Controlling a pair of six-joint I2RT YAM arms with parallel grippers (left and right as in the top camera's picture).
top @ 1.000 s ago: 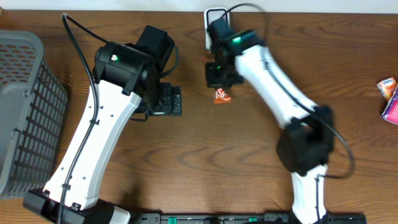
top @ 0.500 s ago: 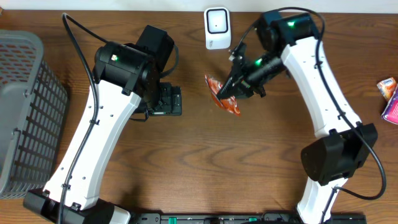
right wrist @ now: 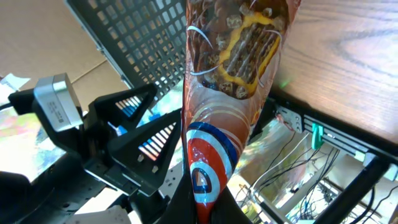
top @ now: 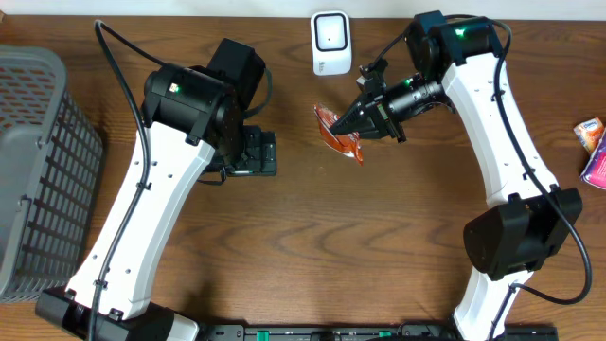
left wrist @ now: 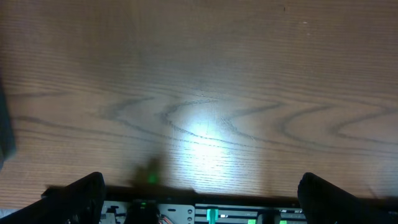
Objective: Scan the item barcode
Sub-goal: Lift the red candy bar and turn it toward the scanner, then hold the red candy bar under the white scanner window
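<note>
An orange snack packet point(top: 339, 140) hangs above the table just below the white barcode scanner point(top: 329, 42). My right gripper point(top: 365, 123) is shut on the packet's end and reaches in from the right. In the right wrist view the packet point(right wrist: 231, 68) stands up from between the jaws of that gripper point(right wrist: 208, 208), showing a red, white and blue end and a clear window. My left gripper point(top: 258, 152) hovers left of the packet, apart from it. In the left wrist view it point(left wrist: 202, 199) is open over bare wood, with nothing between its fingers.
A grey mesh basket point(top: 38, 161) stands at the table's left edge. Other small packaged items point(top: 595, 147) lie at the far right edge. The scanner sits against the table's back edge.
My right arm has swung out to the right, away from beside the scanner, and turned its wrist. The packet now lies tilted left of the gripper. The left arm has not moved.
</note>
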